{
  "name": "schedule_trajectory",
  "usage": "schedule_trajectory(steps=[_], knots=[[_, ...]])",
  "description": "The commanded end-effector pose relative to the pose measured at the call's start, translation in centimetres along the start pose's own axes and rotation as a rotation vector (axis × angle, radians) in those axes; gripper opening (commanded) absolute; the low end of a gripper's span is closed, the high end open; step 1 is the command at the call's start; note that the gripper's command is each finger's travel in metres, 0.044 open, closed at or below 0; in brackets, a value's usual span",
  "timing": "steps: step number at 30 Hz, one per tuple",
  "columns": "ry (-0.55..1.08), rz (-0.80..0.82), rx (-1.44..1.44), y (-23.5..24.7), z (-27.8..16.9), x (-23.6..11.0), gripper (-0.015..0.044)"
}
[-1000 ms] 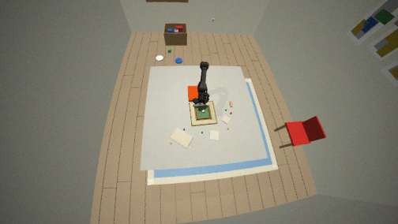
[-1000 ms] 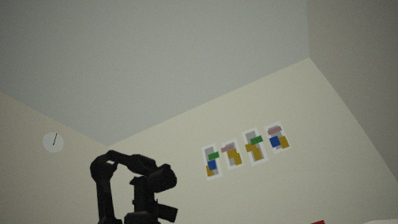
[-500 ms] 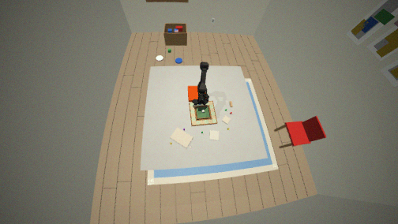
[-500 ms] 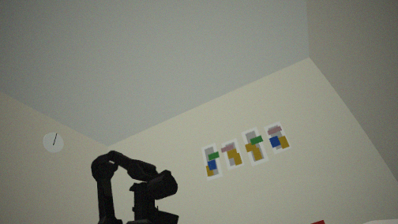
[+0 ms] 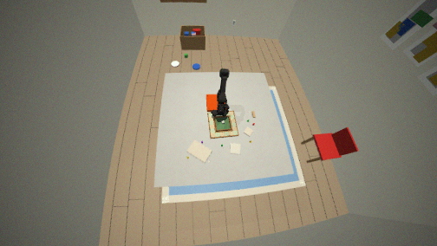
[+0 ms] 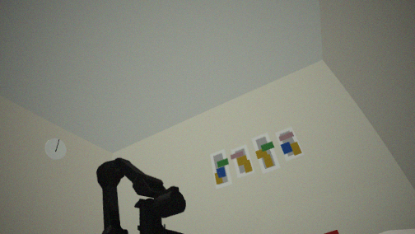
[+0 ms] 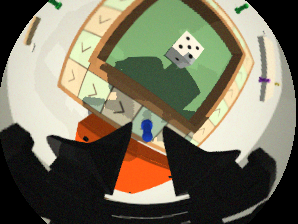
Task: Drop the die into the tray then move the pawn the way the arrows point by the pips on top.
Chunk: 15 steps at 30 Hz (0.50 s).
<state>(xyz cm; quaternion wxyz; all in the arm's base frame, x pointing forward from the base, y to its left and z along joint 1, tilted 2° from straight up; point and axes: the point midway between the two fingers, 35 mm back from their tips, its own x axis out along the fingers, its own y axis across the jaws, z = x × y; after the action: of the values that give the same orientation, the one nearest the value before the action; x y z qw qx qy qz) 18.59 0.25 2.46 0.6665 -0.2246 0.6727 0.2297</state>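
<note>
Wrist view, die (image 7: 188, 47) in tray (image 7: 220, 23), claw (image 7: 145, 141) part-open, empty, above pawn (image 7: 147, 129).
</note>
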Motion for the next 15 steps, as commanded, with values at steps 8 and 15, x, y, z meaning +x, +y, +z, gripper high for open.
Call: schedule_trajectory(steps=[8, 15], knots=[[0.013, 0.003, -0.006, 0.09, -0.28, 0.49, 0.0023], [0.013, 0.003, -0.006, 0.04, -0.2, 0.2, 0.0]])
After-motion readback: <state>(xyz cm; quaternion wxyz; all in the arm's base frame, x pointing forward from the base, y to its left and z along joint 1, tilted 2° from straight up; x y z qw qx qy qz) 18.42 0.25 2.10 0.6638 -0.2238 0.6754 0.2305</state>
